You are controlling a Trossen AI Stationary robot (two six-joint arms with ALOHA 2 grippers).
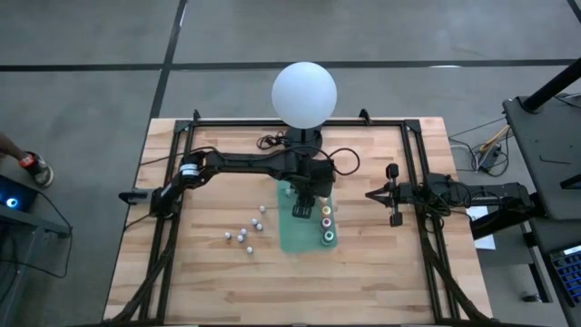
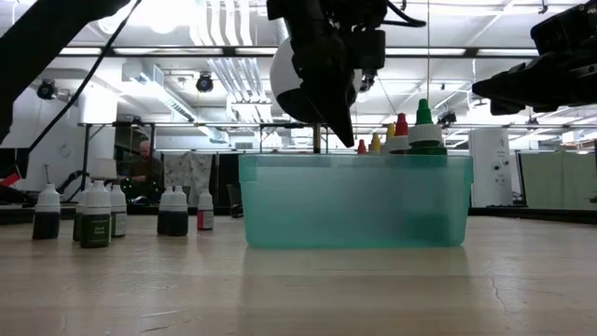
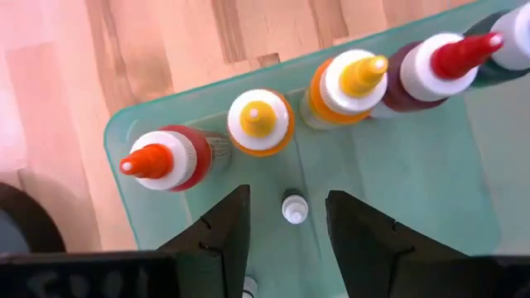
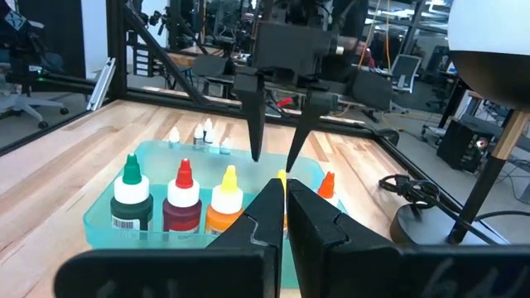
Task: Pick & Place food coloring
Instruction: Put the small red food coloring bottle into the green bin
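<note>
A pale green tray (image 1: pixel 295 238) lies mid-table. Along one side of it stands a row of food coloring bottles with coloured tops: orange-red (image 3: pixel 153 160), yellow (image 3: pixel 259 122), yellow (image 3: pixel 352 79), red (image 3: pixel 439 62) and green (image 4: pixel 131 194). A tiny white-capped bottle (image 3: pixel 294 209) stands upright on the tray floor. My left gripper (image 3: pixel 288 197) hangs open above it, fingers pointing down (image 4: pixel 273 161), one on each side of it and well clear. Several small white-capped bottles (image 1: pixel 245 232) stand on the wood left of the tray. My right gripper (image 4: pixel 286 207) waits shut at the table's right, held level.
A big white globe lamp (image 1: pixel 304 91) stands on its dark base at the table's far edge, just behind the tray, and its cable (image 1: pixel 272 141) lies beside it. Black frame rails (image 1: pixel 413 182) run along the table's left and right sides. Bare wood (image 1: pixel 300 282) lies near the front edge.
</note>
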